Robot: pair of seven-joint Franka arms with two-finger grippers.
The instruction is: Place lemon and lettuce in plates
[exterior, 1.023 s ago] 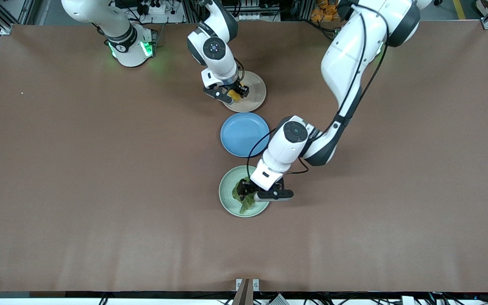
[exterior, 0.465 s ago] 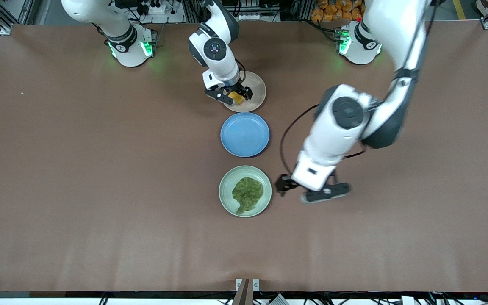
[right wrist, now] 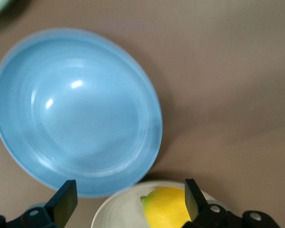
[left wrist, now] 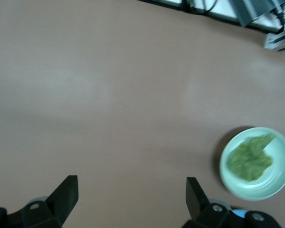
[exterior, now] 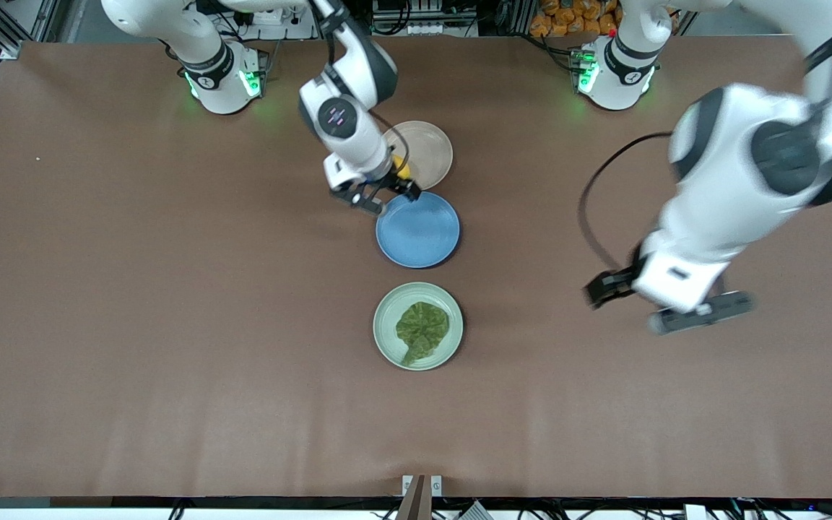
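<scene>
Lemon (right wrist: 168, 207) resting in the beige-pink plate (exterior: 427, 148), lettuce (exterior: 422, 328) lying flat in the mint green plate (exterior: 385, 339), with the blue plate (exterior: 417, 231) between the two plates on the brown bench (exterior: 170, 325). Right gripper (exterior: 384, 198) over the gap between beige-pink and blue plates, fingers (right wrist: 61, 202) released and holding nothing. Left gripper (exterior: 669, 303) up over bare bench toward the left arm's end, well apart from the plates, fingers (left wrist: 66, 194) spread and empty.
</scene>
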